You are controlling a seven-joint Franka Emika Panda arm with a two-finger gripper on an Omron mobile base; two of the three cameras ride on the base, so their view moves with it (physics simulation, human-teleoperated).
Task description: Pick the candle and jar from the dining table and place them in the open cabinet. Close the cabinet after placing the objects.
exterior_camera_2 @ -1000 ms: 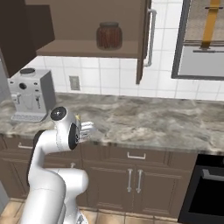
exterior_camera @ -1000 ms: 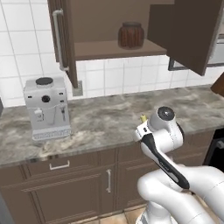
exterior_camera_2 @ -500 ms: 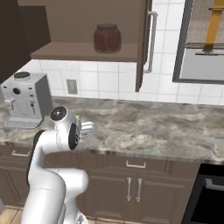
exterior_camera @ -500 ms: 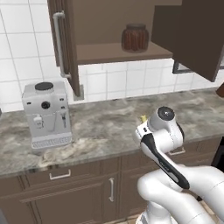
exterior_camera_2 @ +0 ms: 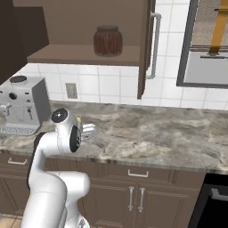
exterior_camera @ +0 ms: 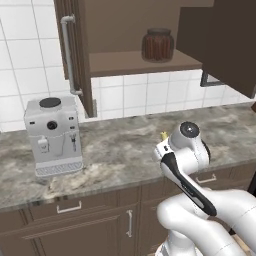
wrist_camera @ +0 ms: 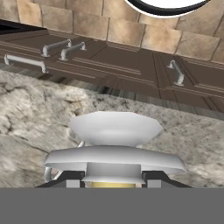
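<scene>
My gripper (wrist_camera: 111, 181) is shut on the candle (wrist_camera: 114, 144). Its silvery round holder fills the hand view, and a bit of yellow shows between the fingertips (wrist_camera: 72, 179). The candle's yellow tip (exterior_camera: 164, 135) peeks out beside my wrist above the counter, and the gripper (exterior_camera_2: 87, 131) holds it level over the marble. The dark ribbed jar (exterior_camera: 158, 45) stands on the shelf of the open cabinet (exterior_camera: 130, 62), also seen as the jar (exterior_camera_2: 107, 41) in the cabinet (exterior_camera_2: 75, 53). The dining table is out of view.
A white coffee machine (exterior_camera: 52, 135) stands on the marble counter (exterior_camera: 120, 150) at the left. The cabinet's doors (exterior_camera: 75, 55) hang open to both sides, each with a vertical silver handle. A wall oven (exterior_camera_2: 209, 49) is at the right. Drawers and doors sit below the counter.
Both base views have shifted a little, so the base has moved; the cabinet and counter look slightly nearer. The arm keeps the same pose with the candle held.
</scene>
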